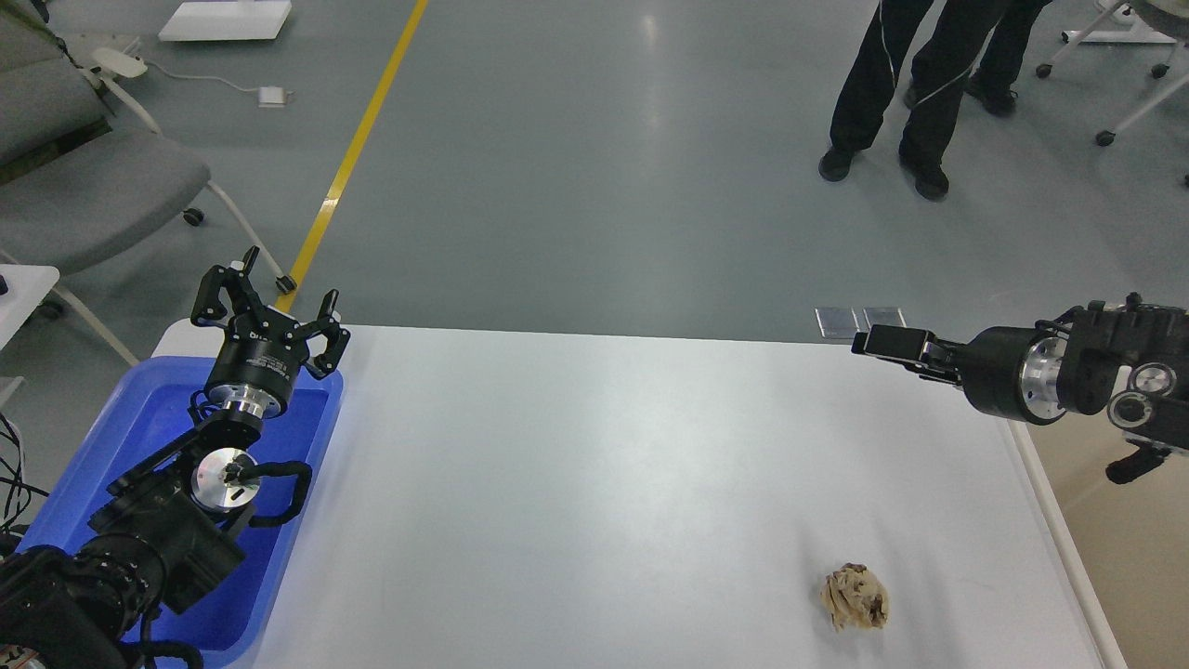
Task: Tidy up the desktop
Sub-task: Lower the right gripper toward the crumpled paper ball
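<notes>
The desktop (594, 465) is a wide white tabletop with rounded corners. A crumpled beige and brown ball of paper (855, 598) lies on it near the front right. My left gripper (269, 297) is open and empty, raised above the far end of the blue tray (139, 427) at the table's left. My right gripper (882, 342) reaches in from the right above the table's far right edge, well behind the paper ball; its fingers lie close together and seen side-on, so I cannot tell its state.
A person's legs (906, 93) stand on the grey floor beyond the table. Grey chairs (84, 186) stand at the far left. A yellow floor line (358, 149) runs away from the table. Two small metal plates (859, 321) lie beyond the far edge.
</notes>
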`<state>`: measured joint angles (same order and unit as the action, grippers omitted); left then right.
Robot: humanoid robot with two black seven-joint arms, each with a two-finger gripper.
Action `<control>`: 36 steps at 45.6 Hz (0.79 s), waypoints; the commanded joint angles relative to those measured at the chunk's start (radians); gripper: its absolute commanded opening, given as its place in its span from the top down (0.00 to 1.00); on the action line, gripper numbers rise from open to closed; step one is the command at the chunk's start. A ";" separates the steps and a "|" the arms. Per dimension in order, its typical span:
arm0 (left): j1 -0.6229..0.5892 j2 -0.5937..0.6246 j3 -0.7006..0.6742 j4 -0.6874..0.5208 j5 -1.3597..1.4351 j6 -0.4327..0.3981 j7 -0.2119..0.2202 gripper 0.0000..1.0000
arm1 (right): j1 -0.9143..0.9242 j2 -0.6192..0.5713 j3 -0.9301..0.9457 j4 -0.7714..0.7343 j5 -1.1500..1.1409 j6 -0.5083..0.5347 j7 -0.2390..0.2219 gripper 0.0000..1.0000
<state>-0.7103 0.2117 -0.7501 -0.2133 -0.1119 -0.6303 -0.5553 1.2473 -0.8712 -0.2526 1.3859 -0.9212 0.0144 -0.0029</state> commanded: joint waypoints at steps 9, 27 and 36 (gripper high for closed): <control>-0.001 0.000 0.003 0.000 0.000 -0.003 0.002 0.00 | -0.101 0.106 -0.114 0.013 -0.384 -0.005 -0.002 0.00; -0.001 0.000 0.003 0.000 0.000 -0.006 0.002 0.00 | -0.259 0.198 -0.131 0.002 -0.473 -0.048 -0.003 0.00; -0.001 0.000 0.003 0.000 0.000 -0.006 0.002 0.00 | -0.315 0.213 -0.129 -0.028 -0.476 -0.051 0.001 0.00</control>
<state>-0.7119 0.2117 -0.7466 -0.2132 -0.1120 -0.6361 -0.5538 1.0075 -0.6939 -0.3823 1.3835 -1.3738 -0.0244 -0.0059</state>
